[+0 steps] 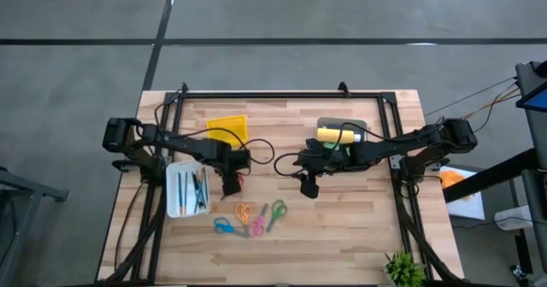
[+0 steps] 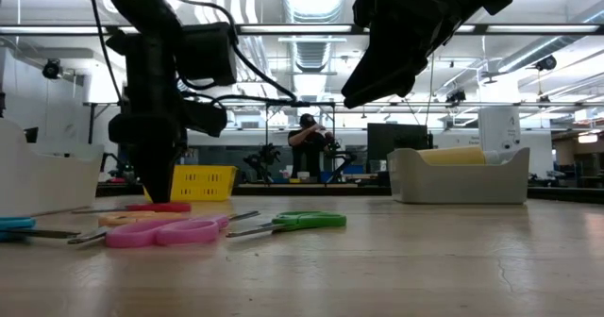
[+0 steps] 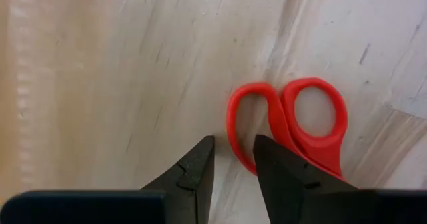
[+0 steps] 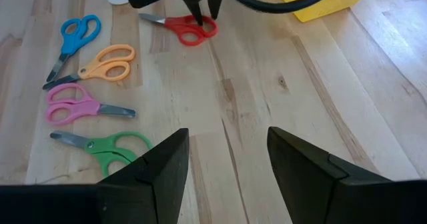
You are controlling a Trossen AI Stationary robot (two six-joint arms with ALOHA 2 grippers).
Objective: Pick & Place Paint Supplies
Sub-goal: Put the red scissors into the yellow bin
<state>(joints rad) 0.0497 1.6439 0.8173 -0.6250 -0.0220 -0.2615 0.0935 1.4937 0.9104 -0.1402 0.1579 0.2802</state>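
Down at the counter (image 1: pixel 342 227), left pincer (image 3: pixel 232 159) stands tips-down over the red scissors (image 3: pixel 293 127), fingers slightly parted, one handle loop's rim between the tips; not pinching yet. High view puts this left pincer (image 1: pixel 232 184) just beside the white tray (image 1: pixel 173 193), which holds thin stick-like brushes and pens (image 1: pixel 200 189) with teal and dark shafts. Behind it, a yellow basket (image 1: pixel 227 128) sits on the wood.

Right pincer (image 4: pixel 227 164) hovers above mid-counter, fingers partly open, nothing between them. High view: right pincer (image 1: pixel 309 184) well apart from the left one, just in front of the grey bin (image 1: pixel 359 126). A yellow paint bottle (image 1: pixel 336 134) lies on its side in that bin; something green shows just beside it, partly hidden by the arm.

Four more scissors lie loose toward the counter's front: blue scissors (image 4: pixel 72 37), orange scissors (image 4: pixel 107 61), pink scissors (image 4: pixel 73 105), green scissors (image 4: pixel 110 146).

Front right corner: small green plant (image 1: pixel 403 268). Low view, room beyond: a person (image 2: pixel 308 145) standing far off.
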